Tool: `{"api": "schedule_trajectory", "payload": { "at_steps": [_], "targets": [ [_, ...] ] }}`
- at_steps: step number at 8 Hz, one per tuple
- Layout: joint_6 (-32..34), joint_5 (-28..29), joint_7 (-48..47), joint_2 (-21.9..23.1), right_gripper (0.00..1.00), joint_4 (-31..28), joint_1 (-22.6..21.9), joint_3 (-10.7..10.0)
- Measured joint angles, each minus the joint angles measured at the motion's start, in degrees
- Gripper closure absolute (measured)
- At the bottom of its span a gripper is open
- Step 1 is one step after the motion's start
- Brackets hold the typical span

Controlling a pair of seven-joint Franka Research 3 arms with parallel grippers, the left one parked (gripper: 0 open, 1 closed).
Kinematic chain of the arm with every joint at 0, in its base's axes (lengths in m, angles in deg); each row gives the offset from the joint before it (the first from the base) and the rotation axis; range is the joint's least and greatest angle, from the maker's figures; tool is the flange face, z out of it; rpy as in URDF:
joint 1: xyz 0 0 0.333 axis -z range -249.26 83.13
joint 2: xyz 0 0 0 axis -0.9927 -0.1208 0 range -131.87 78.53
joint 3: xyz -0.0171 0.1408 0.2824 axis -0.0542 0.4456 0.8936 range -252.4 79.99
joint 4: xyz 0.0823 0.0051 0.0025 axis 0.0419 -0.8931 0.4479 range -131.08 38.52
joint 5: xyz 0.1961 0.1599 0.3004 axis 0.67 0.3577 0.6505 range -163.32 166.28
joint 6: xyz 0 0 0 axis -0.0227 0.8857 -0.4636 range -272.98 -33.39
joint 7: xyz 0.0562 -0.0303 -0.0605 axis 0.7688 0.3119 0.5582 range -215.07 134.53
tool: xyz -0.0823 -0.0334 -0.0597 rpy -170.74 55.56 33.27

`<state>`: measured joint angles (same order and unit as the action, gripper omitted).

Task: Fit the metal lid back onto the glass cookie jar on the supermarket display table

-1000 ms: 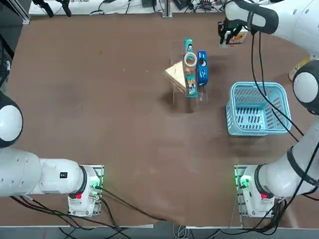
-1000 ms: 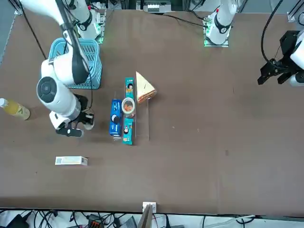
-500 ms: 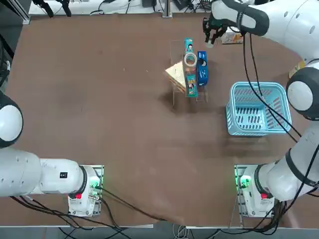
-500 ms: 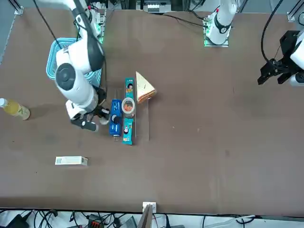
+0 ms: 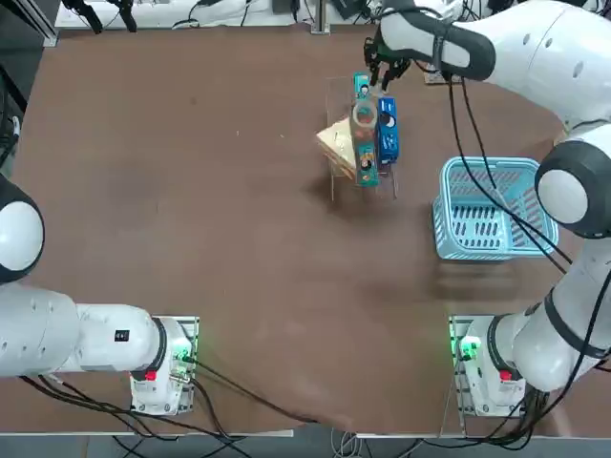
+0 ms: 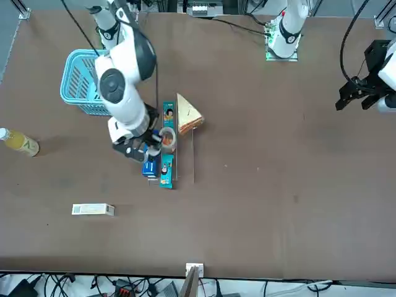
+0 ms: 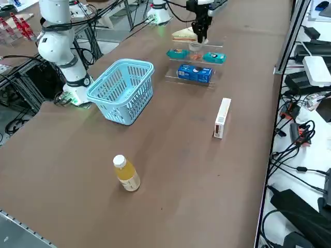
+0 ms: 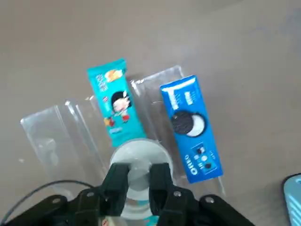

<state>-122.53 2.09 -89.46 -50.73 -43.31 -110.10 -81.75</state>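
The right gripper [image 8: 139, 178] holds the metal lid [image 8: 140, 151] above the brown table [image 6: 260, 204], its fingers drawn narrow around the lid's small knob. The lid hangs close to the open glass cookie jar [image 6: 167, 139], not seated on its rim; the exact clearance cannot be told. The jar stands toward the table's far edge, opposite the robot's bases, between two teal snack packs [image 5: 368, 164] [image 6: 168, 114] lined up on a clear plastic stand [image 6: 185, 166]. A blue Oreo pack [image 8: 192, 129] lies beside them on the side of the table's right edge, while a wedge-shaped sandwich [image 6: 188, 115] flanks the row on the other side. A light blue plastic basket [image 5: 496, 210] sits nearer the bases, toward the right edge. A white-capped bottle of yellow drink [image 7: 126, 173] lies close to that same edge, and a small white box [image 6: 93, 210] rests near the far edge, toward the far right corner.
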Motion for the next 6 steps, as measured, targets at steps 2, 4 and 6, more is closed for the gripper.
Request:
{"api": "schedule_trajectory", "payload": {
  "at_steps": [2,4,6],
  "targets": [
    [0.04,-0.01,-0.09,-0.64,0.72,0.15,-1.75,-0.03],
    [0.15,-0.01,-0.09,-1.13,0.72,0.15,-2.5,-0.04],
    [0.93,-0.01,-0.09,-1.66,0.72,0.15,-2.6,-0.05]
  ]
}}
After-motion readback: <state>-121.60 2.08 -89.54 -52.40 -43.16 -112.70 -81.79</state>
